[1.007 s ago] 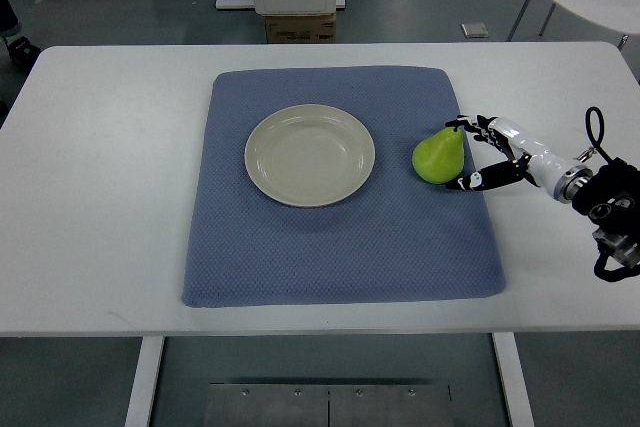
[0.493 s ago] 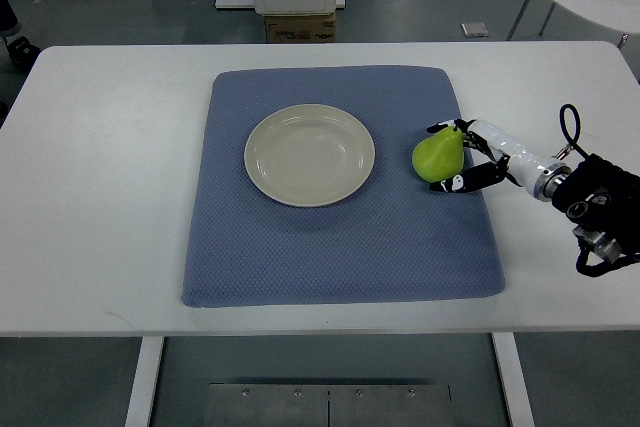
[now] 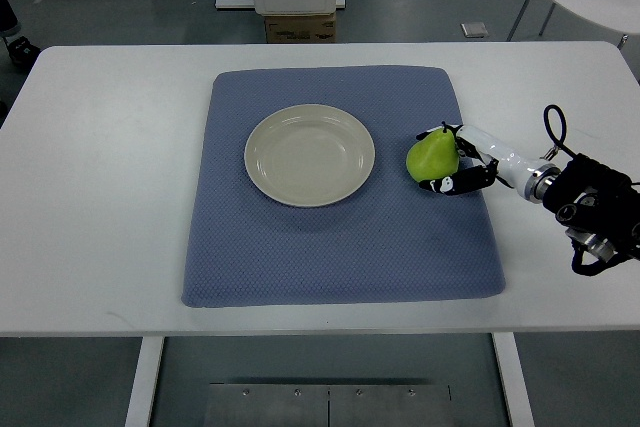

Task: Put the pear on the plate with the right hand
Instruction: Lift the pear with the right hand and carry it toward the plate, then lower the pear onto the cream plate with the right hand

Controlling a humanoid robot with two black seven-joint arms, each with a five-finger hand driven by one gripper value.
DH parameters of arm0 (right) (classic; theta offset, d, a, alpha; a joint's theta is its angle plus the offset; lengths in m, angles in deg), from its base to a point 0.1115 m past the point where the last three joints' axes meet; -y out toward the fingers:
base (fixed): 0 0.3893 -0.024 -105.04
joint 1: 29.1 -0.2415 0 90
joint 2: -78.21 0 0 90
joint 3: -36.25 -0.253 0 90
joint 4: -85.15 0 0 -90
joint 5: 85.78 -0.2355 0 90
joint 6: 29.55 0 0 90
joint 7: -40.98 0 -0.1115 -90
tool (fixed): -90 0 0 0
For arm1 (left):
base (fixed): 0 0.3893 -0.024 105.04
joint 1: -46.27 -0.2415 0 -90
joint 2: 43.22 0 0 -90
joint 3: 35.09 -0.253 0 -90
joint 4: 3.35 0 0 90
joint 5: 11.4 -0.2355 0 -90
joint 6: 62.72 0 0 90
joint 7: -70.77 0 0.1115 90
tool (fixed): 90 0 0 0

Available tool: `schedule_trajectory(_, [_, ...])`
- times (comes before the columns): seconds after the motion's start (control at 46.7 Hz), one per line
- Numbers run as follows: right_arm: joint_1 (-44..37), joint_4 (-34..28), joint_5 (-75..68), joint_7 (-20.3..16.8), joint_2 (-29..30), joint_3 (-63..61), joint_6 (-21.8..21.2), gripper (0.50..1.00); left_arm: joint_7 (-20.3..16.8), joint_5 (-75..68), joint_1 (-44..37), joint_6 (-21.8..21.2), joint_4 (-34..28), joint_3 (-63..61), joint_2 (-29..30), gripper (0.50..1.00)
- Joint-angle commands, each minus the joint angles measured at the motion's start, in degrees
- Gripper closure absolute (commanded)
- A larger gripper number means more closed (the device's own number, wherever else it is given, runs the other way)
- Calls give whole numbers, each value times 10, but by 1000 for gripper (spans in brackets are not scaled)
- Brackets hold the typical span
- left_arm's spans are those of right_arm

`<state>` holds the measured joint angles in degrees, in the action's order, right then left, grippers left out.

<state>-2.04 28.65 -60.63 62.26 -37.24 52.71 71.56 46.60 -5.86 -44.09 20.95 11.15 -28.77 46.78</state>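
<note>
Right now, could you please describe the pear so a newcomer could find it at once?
On the white table lies a blue mat with a cream plate near its middle. Right of the plate, the pear sits on the mat between the right robot hand's fingers, the only green thing there.

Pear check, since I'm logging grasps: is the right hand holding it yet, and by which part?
Yes: the right hand has its fingers around the pear, at its wide lower body, on the mat.
</note>
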Motion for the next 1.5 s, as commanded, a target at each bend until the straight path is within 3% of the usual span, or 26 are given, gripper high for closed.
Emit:
schedule_trajectory(0.0, [-8, -1, -16, -1, 0, -4, 3, 1000, 0, 0, 0, 0, 0, 0, 0, 500])
schedule_trajectory(0.364, [-19, 1, -81, -2, -7, -4, 0, 1000, 0, 0, 0, 0, 0, 0, 0, 500])
schedule_trajectory(0.643, [-66, 6, -90, -3, -52, -6, -16, 1000, 0, 0, 0, 0, 0, 0, 0, 500])
schedule_trajectory(0.943, [-75, 3, -103, -5, -45, -7, -21, 1000, 0, 0, 0, 0, 0, 0, 0, 500])
schedule_trajectory(1.479, [-97, 21, -137, -14, 129, -7, 3, 1000, 0, 0, 0, 0, 0, 0, 0, 500])
